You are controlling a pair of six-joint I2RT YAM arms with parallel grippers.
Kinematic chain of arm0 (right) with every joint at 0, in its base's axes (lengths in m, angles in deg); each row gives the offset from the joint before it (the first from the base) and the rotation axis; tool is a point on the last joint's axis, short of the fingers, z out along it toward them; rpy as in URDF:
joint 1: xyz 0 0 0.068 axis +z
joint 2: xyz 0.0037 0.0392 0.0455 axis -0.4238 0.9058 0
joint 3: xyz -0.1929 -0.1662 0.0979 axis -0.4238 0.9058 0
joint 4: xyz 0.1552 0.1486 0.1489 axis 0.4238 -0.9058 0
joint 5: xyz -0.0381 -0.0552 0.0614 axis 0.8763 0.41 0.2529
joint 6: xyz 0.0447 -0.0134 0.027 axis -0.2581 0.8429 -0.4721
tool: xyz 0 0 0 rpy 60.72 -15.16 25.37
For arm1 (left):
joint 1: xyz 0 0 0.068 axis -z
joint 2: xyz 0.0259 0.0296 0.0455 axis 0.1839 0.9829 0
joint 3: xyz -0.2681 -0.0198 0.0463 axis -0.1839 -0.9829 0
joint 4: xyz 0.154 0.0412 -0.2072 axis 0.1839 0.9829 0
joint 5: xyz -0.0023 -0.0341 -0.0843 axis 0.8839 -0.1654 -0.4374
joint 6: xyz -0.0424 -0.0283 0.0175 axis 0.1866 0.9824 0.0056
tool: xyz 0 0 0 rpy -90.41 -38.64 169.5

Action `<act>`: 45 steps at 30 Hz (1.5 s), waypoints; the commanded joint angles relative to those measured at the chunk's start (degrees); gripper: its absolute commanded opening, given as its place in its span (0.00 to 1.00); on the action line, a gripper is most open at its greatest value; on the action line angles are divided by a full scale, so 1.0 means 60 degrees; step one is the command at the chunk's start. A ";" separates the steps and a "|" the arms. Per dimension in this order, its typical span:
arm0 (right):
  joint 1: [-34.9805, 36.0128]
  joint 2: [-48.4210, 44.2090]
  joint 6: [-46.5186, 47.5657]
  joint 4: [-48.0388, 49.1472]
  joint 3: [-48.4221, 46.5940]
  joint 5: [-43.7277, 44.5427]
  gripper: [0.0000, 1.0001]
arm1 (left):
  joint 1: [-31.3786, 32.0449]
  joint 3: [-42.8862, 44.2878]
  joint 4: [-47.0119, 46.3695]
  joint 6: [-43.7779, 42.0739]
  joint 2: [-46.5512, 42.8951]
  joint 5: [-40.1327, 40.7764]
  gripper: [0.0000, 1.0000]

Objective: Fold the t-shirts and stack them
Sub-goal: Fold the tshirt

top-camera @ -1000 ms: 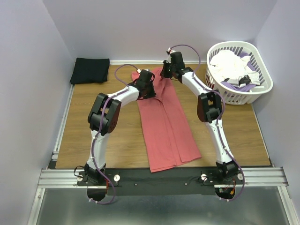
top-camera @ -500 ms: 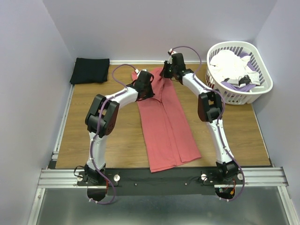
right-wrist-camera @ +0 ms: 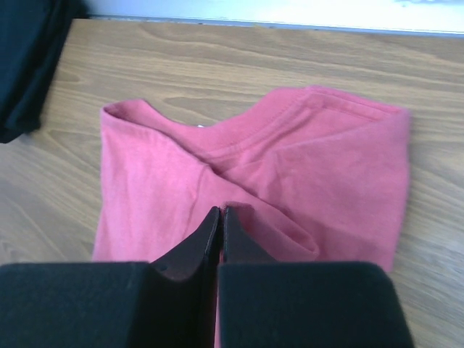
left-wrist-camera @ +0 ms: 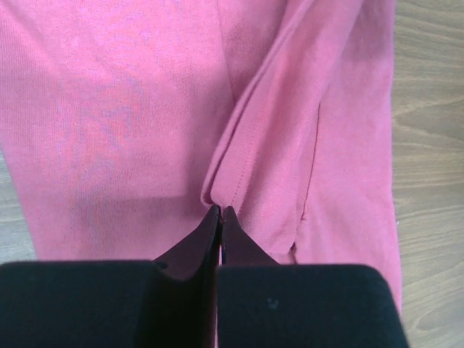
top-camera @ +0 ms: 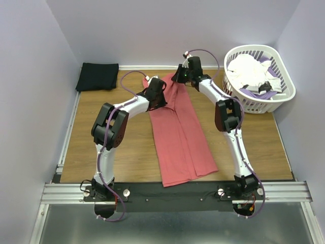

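Note:
The coral-red t-shirt (top-camera: 180,132) lies folded into a long strip down the middle of the table, collar end at the far side. My left gripper (top-camera: 161,99) is over its far left part, shut on a hemmed fold of the cloth (left-wrist-camera: 232,174); its tips (left-wrist-camera: 220,210) pinch that edge. At the collar end, my right gripper (top-camera: 179,77) is shut, tips (right-wrist-camera: 221,210) pinching a small ridge of the red cloth (right-wrist-camera: 326,159). The black t-shirt (top-camera: 97,76) sits folded in the far left corner and also shows at the left of the right wrist view (right-wrist-camera: 25,58).
A white slatted basket (top-camera: 260,104) holding white and purple laundry stands at the far right. Walls close in the table at the back and both sides. A metal rail (top-camera: 172,192) runs along the near edge by the arm bases.
Both arms shifted slightly; the left elbow drew back toward the left and the right gripper edged toward the far wall. Both grips on the red shirt hold.

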 commanded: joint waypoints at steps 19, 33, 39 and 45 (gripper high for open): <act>-0.0025 0.0776 -0.0458 0.1027 -0.0631 -0.1365 0.23 | 0.0082 -0.0151 0.0042 0.0295 0.0209 0.1062 0.11; -0.0142 -0.1304 -0.0296 0.1041 0.1639 -0.1408 0.48 | 0.0082 -0.0532 0.0116 0.0427 -0.0698 0.1327 0.50; -0.0215 -0.1525 -0.0575 0.1056 0.2401 -0.2594 0.41 | 0.0213 -0.0547 0.0131 0.0280 -0.1373 0.1605 0.45; -0.0245 -0.1349 -0.1102 0.1144 0.2606 -0.3869 0.35 | 0.0419 -0.0327 0.0131 0.0119 -0.1168 0.1386 0.35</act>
